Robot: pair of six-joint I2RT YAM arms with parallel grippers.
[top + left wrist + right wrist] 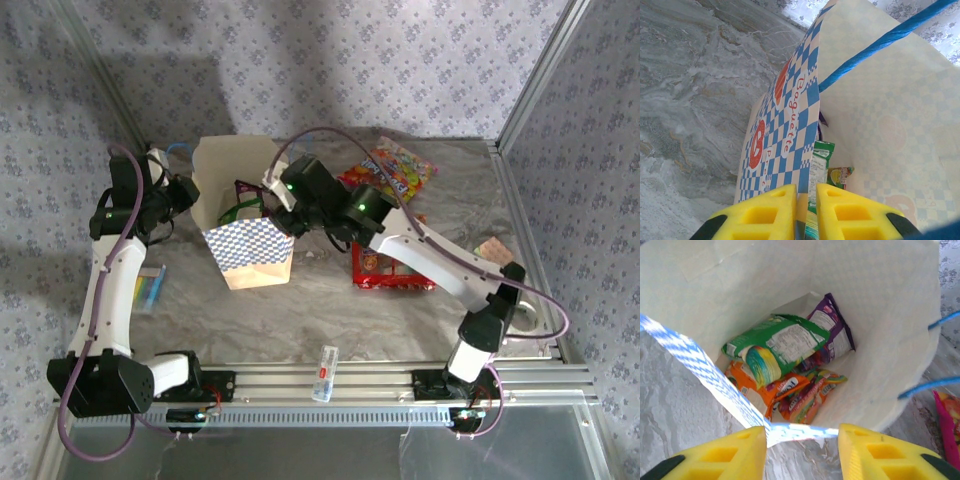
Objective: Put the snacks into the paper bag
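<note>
Kraft paper bag (245,250), four snacks (785,345) inside, left end effector (806,194) clamping its rim, right end effector (801,440) released above.

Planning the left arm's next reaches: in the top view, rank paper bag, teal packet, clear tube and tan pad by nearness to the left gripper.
1. paper bag, its rim pinched by the left gripper.
2. teal packet, beside the left arm.
3. clear tube, near rail, centre.
4. tan pad, far right.
</note>
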